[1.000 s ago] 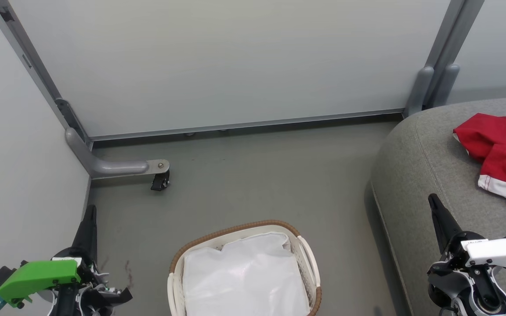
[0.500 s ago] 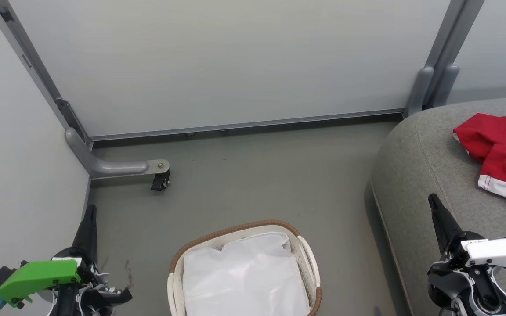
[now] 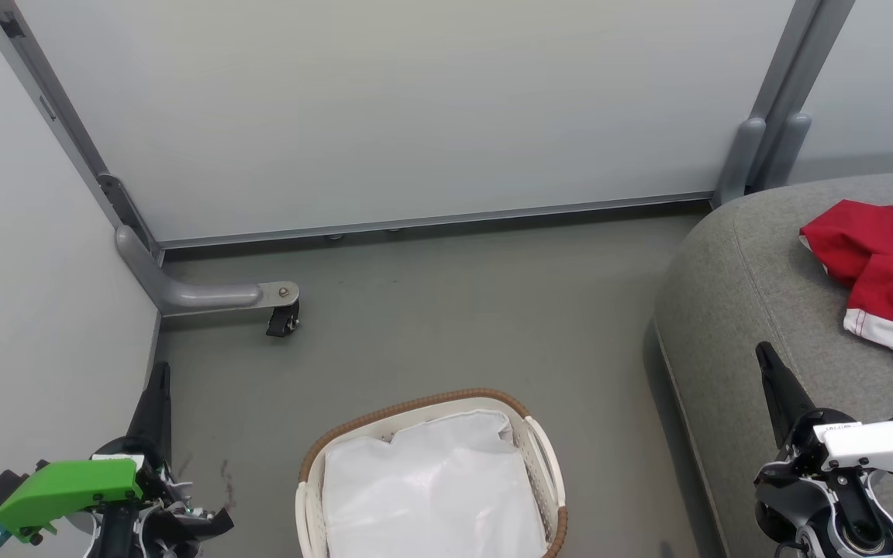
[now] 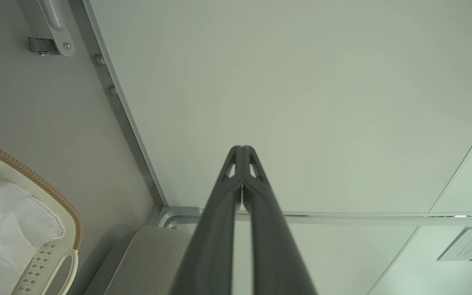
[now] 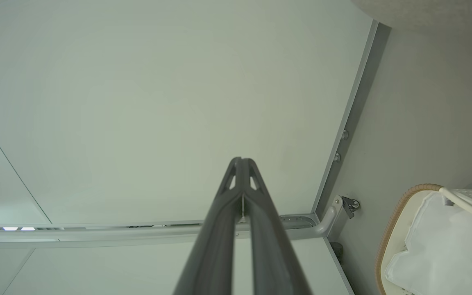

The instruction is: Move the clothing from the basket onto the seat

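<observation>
Head view: the basket [image 3: 415,403] is seen at bottom centre on the grey floor [image 3: 454,310], w/ its white liner [image 3: 431,488] spread inside. The clothing [image 3: 880,263], red w/ white trim, is found crumpled on the seat [image 3: 756,294] at the right edge, well apart from the basket and partly cut off by the frame. The L gripper [image 3: 158,372] is seen at lower left beside the side wall and the R gripper [image 3: 763,350] at lower right over the seat's front edge. Each is shown as one dark spike, so the fingers are clenched together. A caster [image 3: 284,318] on a partition foot is seen at the floor's far left. L wrist view: the L fingers are shown pressed tip to tip against a pale panel [image 4: 301,82], w/ the basket rim and liner at lower left and a seat corner just beside them. R wrist view: the R fingers are likewise shown closed tip to tip, w/ basket and liner at lower right.
</observation>
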Available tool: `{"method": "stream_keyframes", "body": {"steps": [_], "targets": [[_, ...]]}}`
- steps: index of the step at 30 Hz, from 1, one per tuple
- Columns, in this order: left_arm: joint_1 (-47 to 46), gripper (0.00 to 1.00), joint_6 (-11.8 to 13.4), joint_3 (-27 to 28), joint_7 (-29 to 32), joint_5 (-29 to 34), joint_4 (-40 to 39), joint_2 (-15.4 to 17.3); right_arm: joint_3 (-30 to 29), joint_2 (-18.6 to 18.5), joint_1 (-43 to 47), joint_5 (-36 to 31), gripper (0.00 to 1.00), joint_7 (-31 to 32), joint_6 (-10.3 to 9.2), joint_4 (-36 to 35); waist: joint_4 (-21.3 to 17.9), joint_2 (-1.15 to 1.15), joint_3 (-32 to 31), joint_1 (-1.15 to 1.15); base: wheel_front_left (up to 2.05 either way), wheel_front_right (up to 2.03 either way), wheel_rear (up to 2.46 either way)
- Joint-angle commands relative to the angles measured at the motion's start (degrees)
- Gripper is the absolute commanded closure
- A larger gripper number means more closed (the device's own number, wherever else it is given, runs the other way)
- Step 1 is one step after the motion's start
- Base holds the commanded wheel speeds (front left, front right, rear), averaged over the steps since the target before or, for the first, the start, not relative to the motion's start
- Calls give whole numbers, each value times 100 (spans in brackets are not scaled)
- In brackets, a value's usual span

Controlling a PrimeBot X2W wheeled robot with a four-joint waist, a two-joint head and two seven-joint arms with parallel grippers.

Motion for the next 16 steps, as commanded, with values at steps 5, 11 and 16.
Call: {"method": "stream_keyframes", "body": {"steps": [5,11,16], "targets": [[-60,100,-18,11,17,-23,-6,38,-10,-34,62,20,100,18,-2,-14,0,0,0,0,0,0,0],[-60,100,-18,11,17,-23,-6,38,-10,-34,62,20,100,18,-2,-14,0,0,0,0,0,0,0],[-60,100,-18,11,17,-22,-6,38,-9,-34,62,20,100,18,-2,-14,0,0,0,0,0,0,0]]}}
